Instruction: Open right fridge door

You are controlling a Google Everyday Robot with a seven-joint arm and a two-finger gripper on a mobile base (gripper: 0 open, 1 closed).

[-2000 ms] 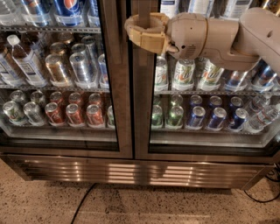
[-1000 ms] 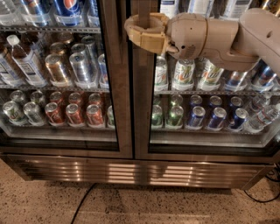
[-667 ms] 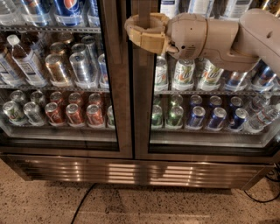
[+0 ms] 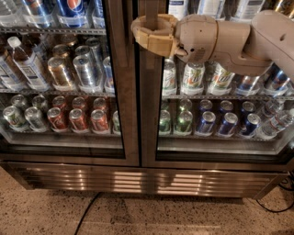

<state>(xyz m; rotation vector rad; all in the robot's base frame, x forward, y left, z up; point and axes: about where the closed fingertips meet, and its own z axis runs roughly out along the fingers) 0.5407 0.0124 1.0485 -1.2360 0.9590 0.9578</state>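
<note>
- End effector (image 4: 154, 33): tan two-finger unit at the end of the arm (image 4: 239, 41), which reaches in from its right. It is clenched around the vertical inner stile of the right fridge door (image 4: 220, 158), with one finger on either side where that bar passes through.
- Right fridge door: spreads right of and below the end effector and is shut flush with the twin left door (image 4: 115, 92). The seam between them runs just left of the end effector.
- Key relation: the gripped stile runs straight up and down, crossing the fingers' span at about a right angle. The door's glass and far edge lie to the end effector's right, so the hinge is likely there. As a judgement, the pull must come out toward the camera and arc rightward. This rig has one arm only.
- Writing and brands:
  - Pepsi cans (image 4: 73, 9), up and left of the end effector, show the red-white-blue globe mark.
  - Green-and-white cans (image 4: 193, 78), just below and right of it, have lettering too blurred to read.
  - Blue cans (image 4: 227, 123), lower right: no legible text.
  - Red cans (image 4: 78, 119), lower left, and the white-capped bottle (image 4: 25, 59), far left: labels unreadable.
- A black cable (image 4: 85, 213) crosses the speckled floor (image 4: 161, 215) well below the end effector.
</note>
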